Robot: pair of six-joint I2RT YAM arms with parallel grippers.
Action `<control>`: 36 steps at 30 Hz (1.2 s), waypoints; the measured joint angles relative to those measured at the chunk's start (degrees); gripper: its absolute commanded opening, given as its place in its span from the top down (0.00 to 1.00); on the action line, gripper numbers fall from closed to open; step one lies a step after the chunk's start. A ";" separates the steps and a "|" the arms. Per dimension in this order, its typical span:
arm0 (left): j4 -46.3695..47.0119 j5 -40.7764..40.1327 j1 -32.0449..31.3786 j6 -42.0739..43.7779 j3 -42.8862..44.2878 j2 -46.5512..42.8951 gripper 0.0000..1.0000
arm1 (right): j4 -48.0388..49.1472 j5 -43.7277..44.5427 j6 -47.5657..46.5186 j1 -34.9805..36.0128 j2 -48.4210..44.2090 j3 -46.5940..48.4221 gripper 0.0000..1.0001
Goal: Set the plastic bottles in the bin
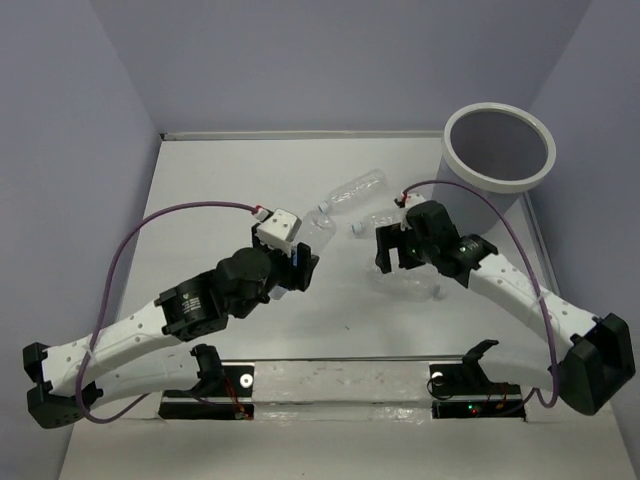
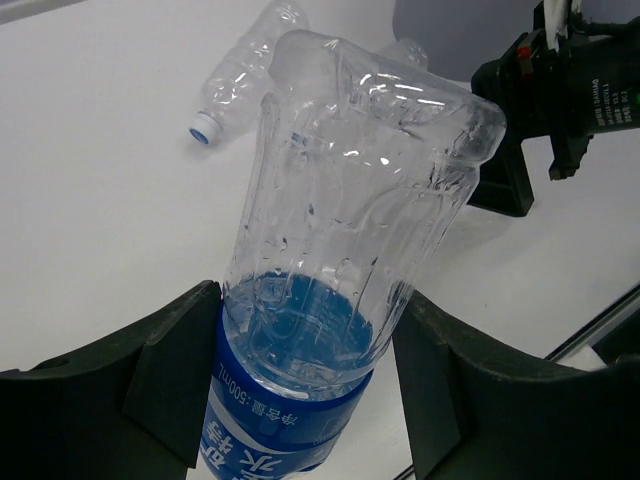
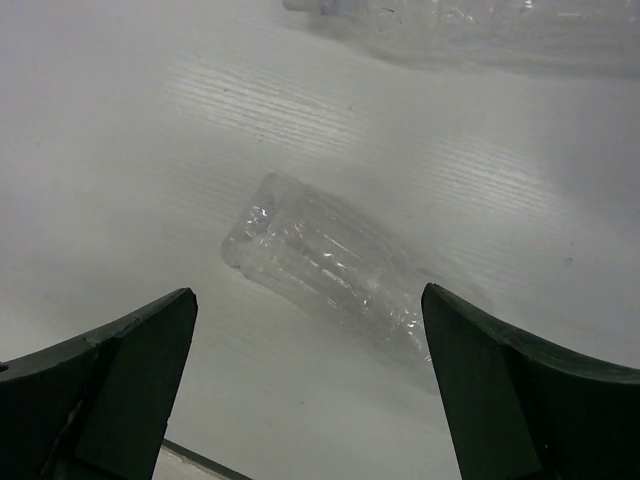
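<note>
My left gripper (image 1: 304, 262) (image 2: 310, 300) is shut on a clear plastic bottle with a blue label (image 2: 340, 230) (image 1: 318, 233), with a jaw pressed against each side at the label. My right gripper (image 1: 396, 262) (image 3: 308, 295) is open above a plain clear bottle (image 3: 330, 265) (image 1: 415, 286) that lies on the table without touching the fingers. Another clear bottle (image 1: 356, 188) (image 2: 245, 70) lies farther back, its cap toward the left. A third clear one (image 1: 376, 222) rests just behind the right gripper. The grey bin (image 1: 498, 150) with its white rim stands at the back right.
The white table (image 1: 220, 200) is walled on the left, back and right. A purple cable (image 1: 180, 212) arcs over each arm. Two black mounts (image 1: 215, 370) sit along the near edge.
</note>
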 measured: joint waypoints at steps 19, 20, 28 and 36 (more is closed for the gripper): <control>1.22 -10.16 0.57 -4.33 -5.09 -20.70 0.55 | -22.45 -0.57 -23.93 6.99 16.57 15.80 0.00; 1.14 -10.19 0.57 -4.42 -5.16 -20.41 0.55 | -22.56 -0.37 -24.50 6.99 17.55 15.87 0.00; 0.94 -10.14 0.57 -5.03 -5.53 -20.06 0.55 | -19.45 1.60 -28.87 6.99 22.25 15.87 0.00; 0.94 -10.10 0.57 -5.09 -5.53 -19.69 0.55 | -10.97 3.85 -29.90 7.10 31.76 15.39 0.29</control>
